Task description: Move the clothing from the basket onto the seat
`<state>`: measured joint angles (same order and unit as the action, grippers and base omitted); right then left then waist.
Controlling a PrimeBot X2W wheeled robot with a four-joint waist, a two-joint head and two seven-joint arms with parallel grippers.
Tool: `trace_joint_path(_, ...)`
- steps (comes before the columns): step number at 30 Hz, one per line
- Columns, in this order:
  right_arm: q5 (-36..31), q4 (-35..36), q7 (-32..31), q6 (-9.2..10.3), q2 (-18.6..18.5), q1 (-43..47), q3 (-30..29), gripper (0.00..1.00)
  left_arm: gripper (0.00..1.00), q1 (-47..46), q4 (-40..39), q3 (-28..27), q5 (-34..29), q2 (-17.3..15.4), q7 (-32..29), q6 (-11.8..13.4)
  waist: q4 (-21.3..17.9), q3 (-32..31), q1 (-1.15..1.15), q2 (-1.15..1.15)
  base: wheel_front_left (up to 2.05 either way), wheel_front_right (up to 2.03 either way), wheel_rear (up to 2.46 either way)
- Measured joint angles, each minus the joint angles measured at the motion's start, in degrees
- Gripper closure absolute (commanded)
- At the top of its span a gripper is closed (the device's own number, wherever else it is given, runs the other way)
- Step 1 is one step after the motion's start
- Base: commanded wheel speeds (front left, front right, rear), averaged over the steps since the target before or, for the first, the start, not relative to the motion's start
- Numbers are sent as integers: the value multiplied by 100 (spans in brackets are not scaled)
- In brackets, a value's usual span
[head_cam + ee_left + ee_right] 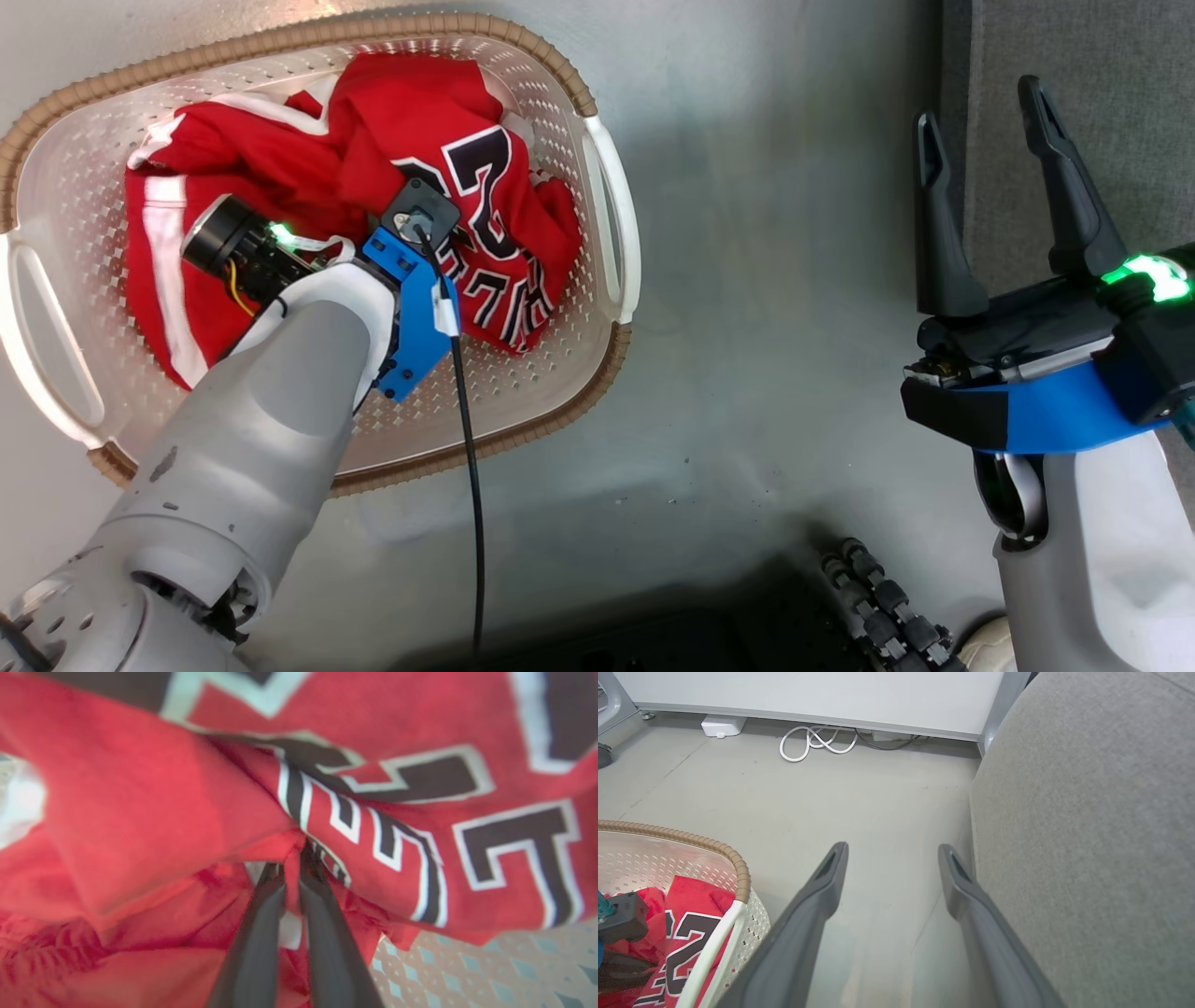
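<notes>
Head view, basket (pixel 597 103): stands on the floor (pixel 766 280), at the robot's left.
Head view, clothing (pixel 411 103): both red garments lie crumpled inside the basket, the lettered one uppermost towards its right wall.
Head view, left forearm (pixel 280 392): reaches over the basket's near rim and down onto the pile; its wrist hides the fingers here.
Head view, right hand (pixel 978 107): held outside the basket, well apart to its right, fingers spread and holding nothing.
Head view, seat (pixel 1120 75): grey upholstery further from the basket than the right hand; no red fabric on the part that shows.
Left wrist view, left hand (pixel 293 863): deep in the basket, fingers drawn together and clamped on a small fold of red cloth beside the lettering; the basket's perforated floor shows just past the cloth.
Right wrist view, right hand: fingers apart over bare floor, between basket and seat.
Right wrist view, seat: bare where visible.
Progress: early by my reading. A grip is made on the first garment, but nothing has left the basket.
Left to do: lift, carry to the seat, release, then the second garment.
</notes>
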<state>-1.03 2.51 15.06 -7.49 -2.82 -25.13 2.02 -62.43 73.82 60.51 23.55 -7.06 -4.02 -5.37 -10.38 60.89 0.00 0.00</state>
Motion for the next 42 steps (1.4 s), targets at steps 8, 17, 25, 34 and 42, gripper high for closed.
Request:
trace_joint_path(8, 0, -14, 0, 0, 0, -31, -23, 0, 100, -10, 10, 52, 33, 123, 247, -5, 61, -154, 0, 0, 0, 0, 0)
trace_joint_path(17, -45, -188, 0, 0, -11, -9, -55, 0, 100, 110, -51, 14, 218, 336, 1129, -31, 215, -674, 0, 0, 0, 0, 0)
trace_joint_path(25, -45, -403, 0, 0, -99, 185, -54, 0, 100, 453, -241, -105, 490, 394, 1758, -74, 415, -1440, 0, 0, 0, 0, 0)
trace_joint_path(34, -33, -660, 0, 0, -137, 536, -24, 0, 100, 887, -992, -397, 665, 409, 1900, -52, 607, -2489, -1, 1, 0, 0, 0)
trace_joint_path(42, 2, -868, 0, 0, -132, 853, 14, 0, 100, 1389, -2043, -861, 448, 204, 1902, 103, 739, -3406, -1, 0, 0, 0, 0)
